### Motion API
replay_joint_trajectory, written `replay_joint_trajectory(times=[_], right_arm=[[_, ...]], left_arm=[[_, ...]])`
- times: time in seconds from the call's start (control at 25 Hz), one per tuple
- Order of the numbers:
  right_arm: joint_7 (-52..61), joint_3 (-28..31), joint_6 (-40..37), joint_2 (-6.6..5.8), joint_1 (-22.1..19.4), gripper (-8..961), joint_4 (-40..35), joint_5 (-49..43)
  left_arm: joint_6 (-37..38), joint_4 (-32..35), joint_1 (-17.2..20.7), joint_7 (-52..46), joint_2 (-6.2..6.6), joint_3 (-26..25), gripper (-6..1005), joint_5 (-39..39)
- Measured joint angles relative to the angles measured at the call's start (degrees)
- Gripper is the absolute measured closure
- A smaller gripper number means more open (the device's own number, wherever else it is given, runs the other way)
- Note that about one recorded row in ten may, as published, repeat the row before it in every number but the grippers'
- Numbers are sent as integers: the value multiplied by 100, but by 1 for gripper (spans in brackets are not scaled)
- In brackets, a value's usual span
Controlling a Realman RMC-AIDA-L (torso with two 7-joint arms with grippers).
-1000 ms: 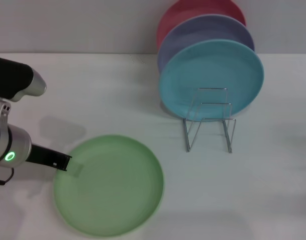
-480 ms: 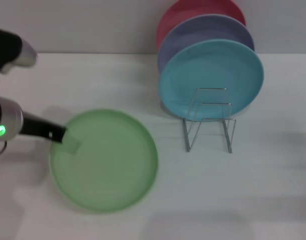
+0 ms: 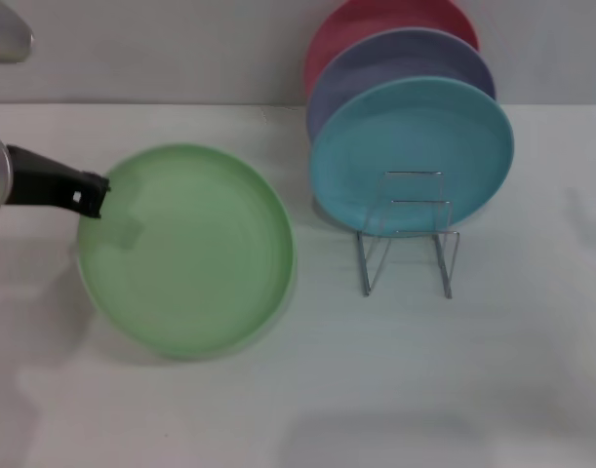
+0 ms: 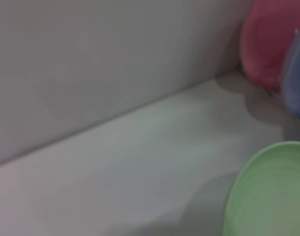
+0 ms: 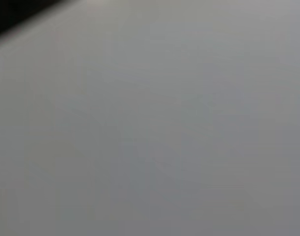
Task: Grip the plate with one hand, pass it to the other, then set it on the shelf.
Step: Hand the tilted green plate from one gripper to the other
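Observation:
The light green plate [image 3: 188, 249] hangs above the white table at the left of the head view, its face turned toward the camera. My left gripper [image 3: 95, 200] is shut on its left rim, the black fingers reaching in from the left edge. Part of the plate also shows in the left wrist view [image 4: 270, 194]. The silver wire rack [image 3: 407, 239] stands at the middle right. My right gripper is out of view; the right wrist view shows only a plain grey surface.
Three plates stand upright in the rack: a teal-blue plate [image 3: 415, 151] in front, a purple plate [image 3: 400, 63] behind it, a red plate [image 3: 376, 24] at the back. The rack's front loops hold nothing. The wall lies behind the table.
My left gripper has lifted the green plate up and away from the table's front edge, and moved it a little to the left. The rack and its plates have not moved.

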Motion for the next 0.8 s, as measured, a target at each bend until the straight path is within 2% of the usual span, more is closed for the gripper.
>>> replay_joint_trajectory(times=[0.12, 0.16, 0.24, 0.32, 0.36, 0.4, 0.44, 0.52, 0.56, 0.6, 0.64, 0.68, 0.72, 0.76, 0.8], right_arm=[[113, -426, -151, -24, 18, 217, 765, -42], [251, -588, -597, -41, 95, 218, 1312, -228], [371, -627, -861, -47, 147, 219, 1580, -360], [745, -623, -1767, -53, 238, 221, 2199, -824], [1295, -610, -2880, -79, 287, 221, 2929, -1477], [1295, -610, -2880, -79, 287, 222, 2929, -1477], [1645, -605, -3505, -101, 304, 223, 3354, -1872], [2908, -604, -4950, -207, 380, 224, 4257, -3098], [4442, -602, -5950, -315, 541, 225, 4956, -4558], [5350, -580, -6315, -373, 656, 226, 5230, -5407], [6259, -526, -6558, -434, 780, 227, 5442, -6198], [6259, -526, -6558, -434, 780, 227, 5442, -6198], [7181, -437, -6672, -494, 925, 228, 5620, -7006], [8969, -206, -6589, -591, 1262, 229, 5883, -8578], [9815, -78, -6361, -636, 1493, 230, 5967, -9352]], left_arm=[[54, -265, 73, 2, 4, -101, 963, -1], [180, -412, 152, 42, 4, -156, 962, -4], [237, -448, 175, 72, 1, -178, 961, -11], [382, -493, 211, 149, -7, -219, 960, -38], [498, -482, 219, 180, -8, -243, 960, -53], [498, -482, 219, 180, -8, -243, 959, -53], [537, -471, 221, 183, -8, -247, 959, -53], [580, -454, 222, 184, -7, -248, 958, -54], [620, -439, 234, 184, -7, -237, 957, -54], [670, -425, 254, 186, -7, -225, 957, -54], [701, -416, 266, 187, -6, -218, 957, -52], [744, -407, 286, 190, -6, -209, 956, -51], [768, -403, 296, 191, -6, -205, 956, -50], [783, -401, 303, 192, -7, -199, 955, -52], [786, -400, 310, 192, -7, -197, 955, -54]])
